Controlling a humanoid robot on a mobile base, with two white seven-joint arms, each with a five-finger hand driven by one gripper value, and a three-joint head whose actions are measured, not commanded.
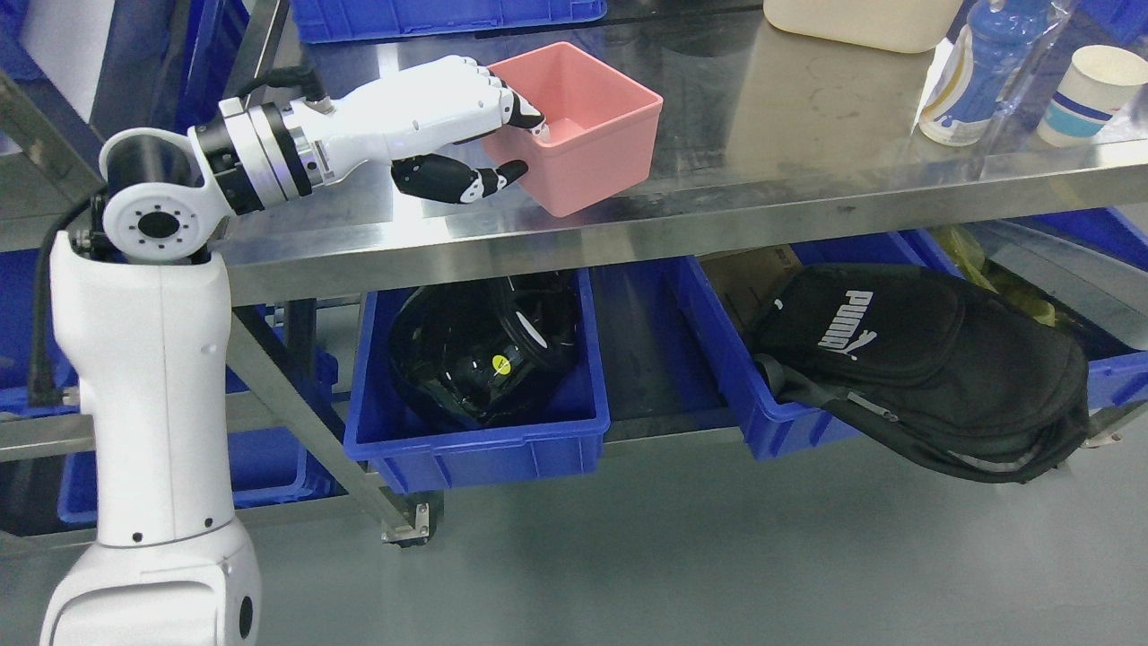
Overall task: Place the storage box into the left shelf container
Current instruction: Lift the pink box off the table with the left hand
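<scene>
A scuffed stainless-steel bench (789, 117) stands over a grey floor, with blue bins on the shelf beneath. A black bag (924, 368) marked PUMA overhangs the right bin (789, 422); the left bin (475, 449) holds a black helmet (475, 359). Just above the bench, the left hand (448, 126) grips the pink storage box (583, 126) by its near wall, fingers inside and thumb outside. A bottle (969, 72) and paper cup (1090, 94) stand far right.

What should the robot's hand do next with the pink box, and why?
Probably keep the left hand closed on the pink box wall and carry the box to the left shelf container. Its fingers already hook over the rim with the thumb outside, but the box is still just above the steel table, and the blue bin below already holds a black helmet.
</scene>
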